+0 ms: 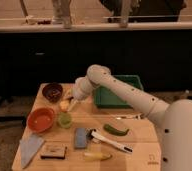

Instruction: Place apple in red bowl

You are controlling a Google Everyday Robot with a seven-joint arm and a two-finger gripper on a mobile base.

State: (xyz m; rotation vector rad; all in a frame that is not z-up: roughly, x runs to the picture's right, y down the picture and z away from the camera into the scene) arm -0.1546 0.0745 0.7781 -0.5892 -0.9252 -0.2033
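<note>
The apple (64, 105) is a small yellowish-orange fruit held above the wooden table (139, 145), between the maroon bowl and the pale green cup. My gripper (70, 103) comes down from the white arm at the apple's right side, holding it. The red bowl (40, 119) is a shallow orange-red bowl at the table's left, a short way down and left of the apple, with nothing in it.
A dark maroon bowl (52, 91) sits behind the apple, a pale green cup (65, 120) in front of it. A green bin (116, 90) stands at the back right. A grey sponge (80, 137), white brush (109, 141), green pepper (116, 130), banana (97, 155), cloth (30, 147) and small box (54, 151) lie in front.
</note>
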